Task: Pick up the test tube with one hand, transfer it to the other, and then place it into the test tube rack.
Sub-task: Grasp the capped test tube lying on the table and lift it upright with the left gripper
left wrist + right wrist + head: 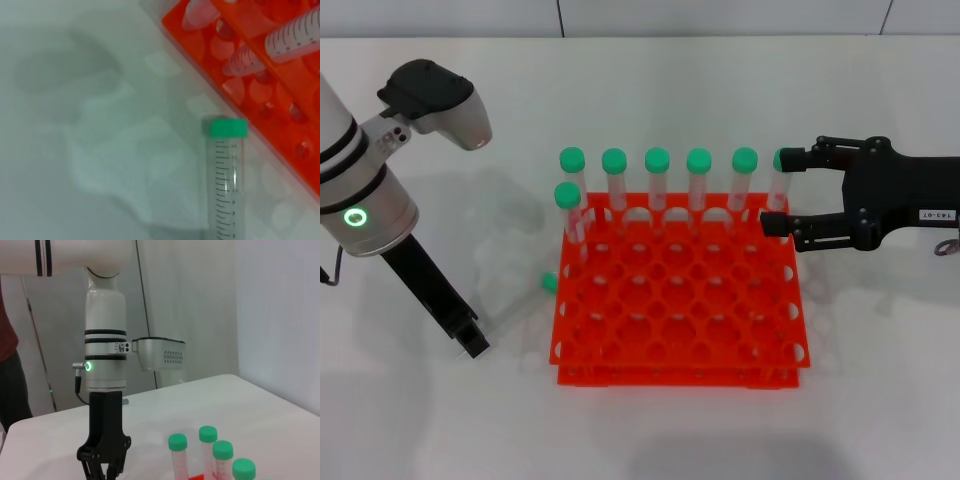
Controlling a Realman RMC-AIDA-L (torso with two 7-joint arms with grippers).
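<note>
One test tube (525, 303) with a green cap lies on the table just left of the orange-red rack (670, 375), cap toward the rack. It also shows in the left wrist view (228, 185), beside the rack's edge (280, 125). My left gripper (472, 340), unlabelled, points down at the table close to the tube's bottom end and holds nothing. It shows from afar in the right wrist view (102, 467). My right gripper (780, 192), with the white label, is open at the rack's back right corner, its fingers either side of the tube standing there (779, 200).
Several more green-capped tubes (657, 175) stand in the rack's back row, and one (568, 205) stands in the second row at the left. Some show in the right wrist view (177, 442). The table's far edge meets a wall.
</note>
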